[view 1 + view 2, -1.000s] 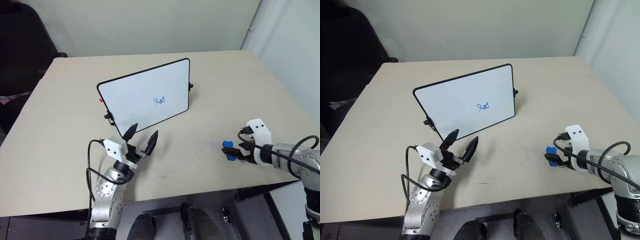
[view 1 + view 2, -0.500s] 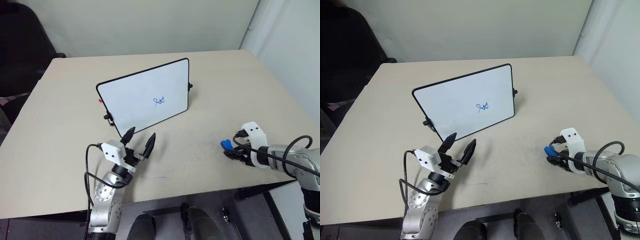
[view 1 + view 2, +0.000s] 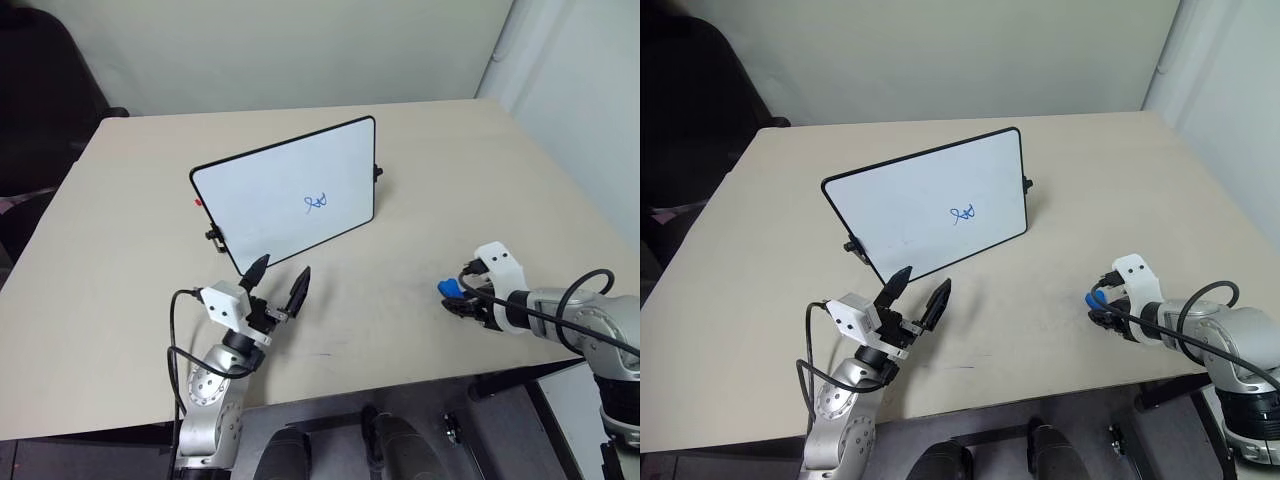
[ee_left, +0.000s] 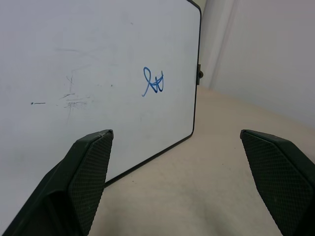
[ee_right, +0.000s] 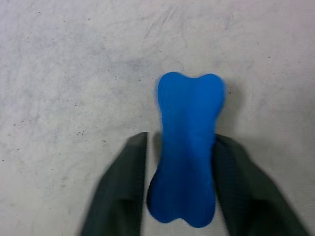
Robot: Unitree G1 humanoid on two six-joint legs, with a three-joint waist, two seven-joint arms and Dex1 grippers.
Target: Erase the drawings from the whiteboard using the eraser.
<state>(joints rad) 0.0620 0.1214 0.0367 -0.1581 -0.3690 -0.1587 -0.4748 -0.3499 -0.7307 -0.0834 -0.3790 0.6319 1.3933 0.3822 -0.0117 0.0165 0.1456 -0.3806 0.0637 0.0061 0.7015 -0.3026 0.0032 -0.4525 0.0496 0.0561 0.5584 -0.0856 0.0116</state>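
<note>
Two fingers of R gripper pinching eraser on table; L gripper open near whiteboard. Next: lift, carry to drawings

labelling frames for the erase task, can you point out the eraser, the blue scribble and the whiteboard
eraser (image 5: pixel 189 147), right wrist view, middle of the blue block between the two black fingers.
blue scribble (image 4: pixel 153 82), left wrist view, centre of the loops.
whiteboard (image 3: pixel 260 200), left eye view, bare white face left of the scribble.
</note>
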